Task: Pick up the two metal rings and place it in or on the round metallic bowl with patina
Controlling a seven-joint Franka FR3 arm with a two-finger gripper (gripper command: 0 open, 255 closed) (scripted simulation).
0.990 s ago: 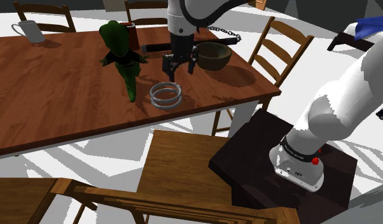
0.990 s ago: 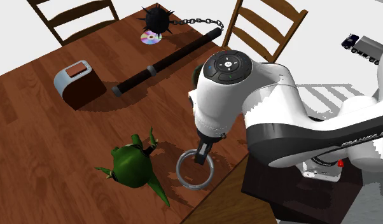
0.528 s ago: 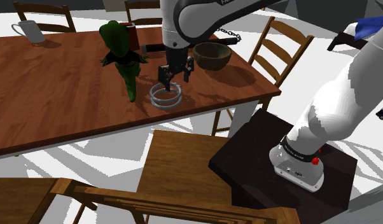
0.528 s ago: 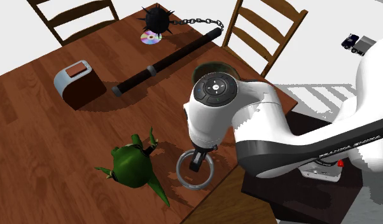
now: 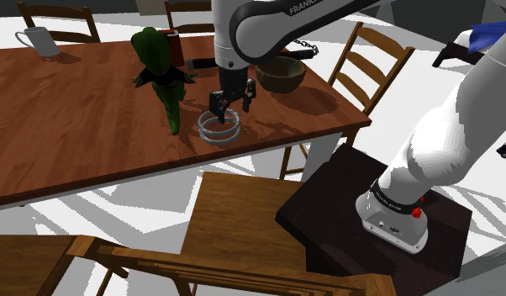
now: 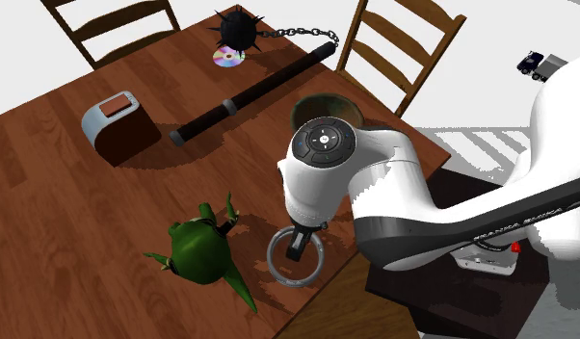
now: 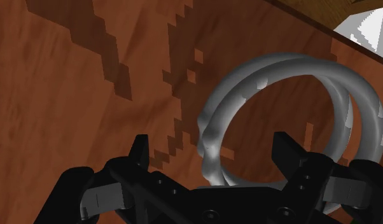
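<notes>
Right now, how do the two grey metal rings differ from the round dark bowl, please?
The two grey metal rings are pale and shiny; the round dark bowl is dull brownish-green. The rings are open hoops showing table through them; the bowl is a closed vessel. The rings lie under the open black hand; the bowl stands apart from it. Both are round and rest on the brown wooden table.

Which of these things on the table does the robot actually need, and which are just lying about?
Needed for the job: two metal rings; round dark bowl.

Just lying about: green figurine; spiked flail; shiny disc; toaster; white mug.
</notes>
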